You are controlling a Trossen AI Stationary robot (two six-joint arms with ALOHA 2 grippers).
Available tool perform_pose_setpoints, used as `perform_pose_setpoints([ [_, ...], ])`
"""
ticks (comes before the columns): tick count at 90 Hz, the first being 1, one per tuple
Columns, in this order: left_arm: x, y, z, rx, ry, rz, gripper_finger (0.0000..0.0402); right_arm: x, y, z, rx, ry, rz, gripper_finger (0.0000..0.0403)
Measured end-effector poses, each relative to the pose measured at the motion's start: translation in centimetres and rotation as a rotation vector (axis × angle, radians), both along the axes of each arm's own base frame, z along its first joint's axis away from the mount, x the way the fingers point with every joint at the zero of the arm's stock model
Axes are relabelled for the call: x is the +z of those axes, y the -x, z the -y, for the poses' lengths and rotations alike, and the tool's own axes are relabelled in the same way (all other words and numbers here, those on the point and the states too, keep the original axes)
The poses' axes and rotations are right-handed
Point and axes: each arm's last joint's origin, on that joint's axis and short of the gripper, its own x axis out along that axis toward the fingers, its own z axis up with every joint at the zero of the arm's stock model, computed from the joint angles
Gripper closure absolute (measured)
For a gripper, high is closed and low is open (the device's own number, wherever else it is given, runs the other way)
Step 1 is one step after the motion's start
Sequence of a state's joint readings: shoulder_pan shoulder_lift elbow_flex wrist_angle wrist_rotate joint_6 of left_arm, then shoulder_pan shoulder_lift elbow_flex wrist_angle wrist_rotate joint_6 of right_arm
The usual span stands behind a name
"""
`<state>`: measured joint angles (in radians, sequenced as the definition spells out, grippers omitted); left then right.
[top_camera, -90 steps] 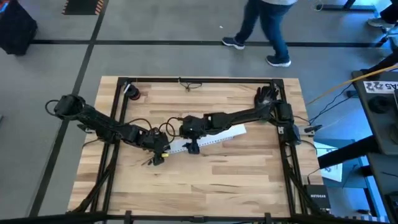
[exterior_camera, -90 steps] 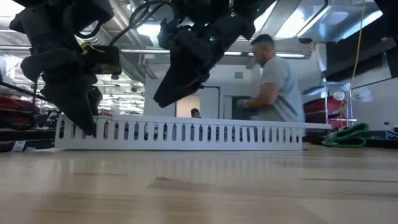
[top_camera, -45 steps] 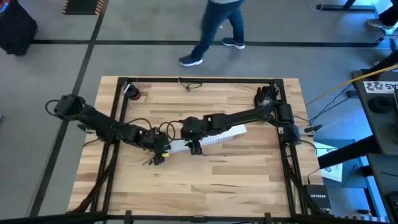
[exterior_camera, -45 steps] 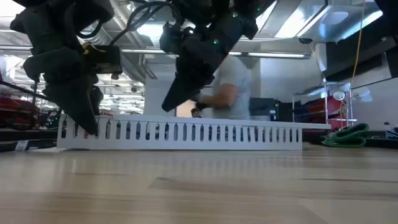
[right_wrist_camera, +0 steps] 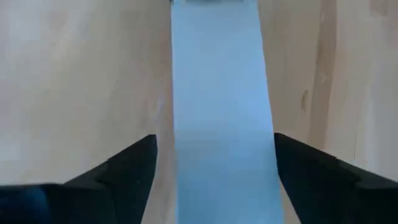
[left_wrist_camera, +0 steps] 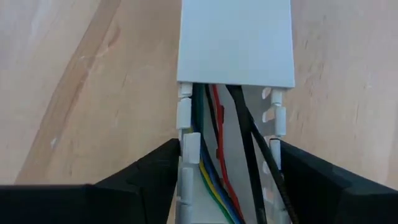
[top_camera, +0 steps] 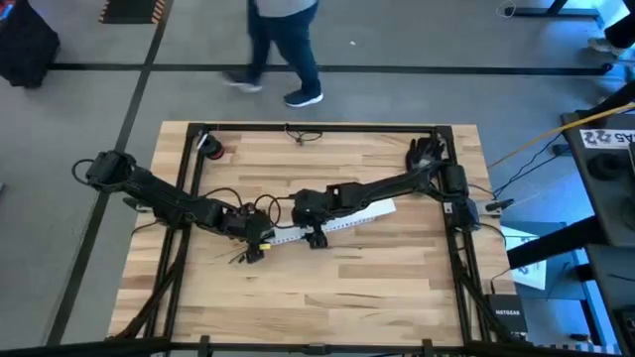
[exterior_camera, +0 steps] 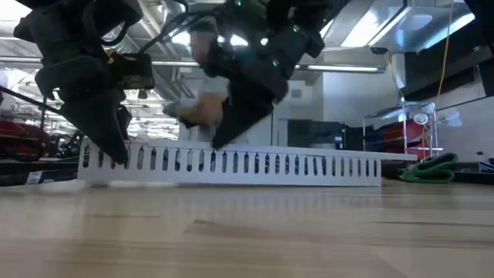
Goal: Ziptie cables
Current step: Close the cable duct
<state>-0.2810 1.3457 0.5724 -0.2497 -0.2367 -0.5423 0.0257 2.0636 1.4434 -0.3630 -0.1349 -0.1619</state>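
Note:
A long white slotted duct (top_camera: 332,220) lies on the table's middle, a flat lid (right_wrist_camera: 217,93) covering most of it. At its uncovered left end, the cables (left_wrist_camera: 217,155), green, blue, yellow, red and black, run along inside it; dark loops (top_camera: 260,206) trail out beside it. My left gripper (left_wrist_camera: 229,168) is shut on that open end. My right gripper (right_wrist_camera: 214,162) stands open above the lidded part (exterior_camera: 231,162), one finger on each side of the lid. My left gripper pinches the duct's two slotted side walls (left_wrist_camera: 185,146) between its fingers at the uncovered left end. The fingers (exterior_camera: 108,139) slant down from the table's left and lie along the duct. The duct rests flat on the table.
Black frame rails (top_camera: 317,129) border the table. A small dark loop (top_camera: 298,135) and a reddish item (top_camera: 213,149) lie near the far edge, a dark bundle (top_camera: 427,151) at the far right. A person (top_camera: 283,45) walks beyond the far edge. Bare wood lies toward the near edge.
My right gripper has moved a little along the duct toward the table's right and come lower over it. The duct has shifted slightly toward the right. The person behind the table has walked toward the left.

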Motion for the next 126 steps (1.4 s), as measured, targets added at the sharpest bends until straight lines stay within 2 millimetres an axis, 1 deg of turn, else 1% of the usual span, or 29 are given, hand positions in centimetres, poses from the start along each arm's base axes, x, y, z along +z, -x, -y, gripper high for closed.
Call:
perform_pose_setpoints([
  [15, 0.0, 0.0, 0.0, -0.001, -0.001, -0.001, 0.0167, 0.0, 0.0, 0.0, 0.018, 0.015, 0.009, 0.0178],
  [18, 0.0, 0.0, 0.0, -0.002, -0.001, -0.001, 0.0167, 0.0, -0.1, 0.0, 0.019, 0.015, 0.011, 0.0186],
  [26, -0.3, 0.2, 0.0, -0.003, -0.003, -0.004, 0.0167, 0.0, -0.1, 0.0, 0.023, 0.009, 0.017, 0.0186],
  [33, -0.8, 0.3, -0.1, -0.003, -0.006, -0.017, 0.0167, -0.6, -0.4, 0.0, 0.021, 0.004, 0.021, 0.0186],
  [40, -1.0, 0.2, -0.1, -0.003, -0.012, -0.014, 0.0167, -1.1, -0.6, 0.0, 0.011, -0.008, 0.013, 0.0186],
  [47, -1.3, 0.0, 0.0, -0.017, -0.022, -0.007, 0.0167, -1.2, -0.9, -0.1, 0.004, -0.034, 0.034, 0.0186],
  [66, -1.6, -0.6, 0.1, -0.021, -0.012, 0.016, 0.0167, -1.1, -1.6, -1.2, 0.003, -0.071, 0.101, 0.0186],
  [79, -1.5, -0.8, 0.1, -0.032, -0.008, 0.042, 0.0167, -1.6, -2.0, -1.6, 0.0, -0.076, 0.123, 0.0186],
  [92, -1.4, -1.1, 0.0, -0.023, 0.001, 0.066, 0.0166, -1.8, -2.2, -1.7, -0.004, -0.091, 0.133, 0.0166],
  [101, -1.5, -1.2, -0.4, -0.004, 0.038, 0.063, 0.0154, -1.9, -2.2, -1.7, -0.004, -0.092, 0.13, 0.0162],
  [114, -1.3, -1.5, -0.9, -0.022, 0.075, 0.036, 0.0125, -1.8, -2.3, -1.7, -0.005, -0.088, 0.135, 0.0171],
  [126, 0.1, -1.3, -0.7, -0.06, 0.084, -0.037, 0.0115, -1.9, -2.2, -1.7, -0.003, -0.088, 0.125, 0.017],
])
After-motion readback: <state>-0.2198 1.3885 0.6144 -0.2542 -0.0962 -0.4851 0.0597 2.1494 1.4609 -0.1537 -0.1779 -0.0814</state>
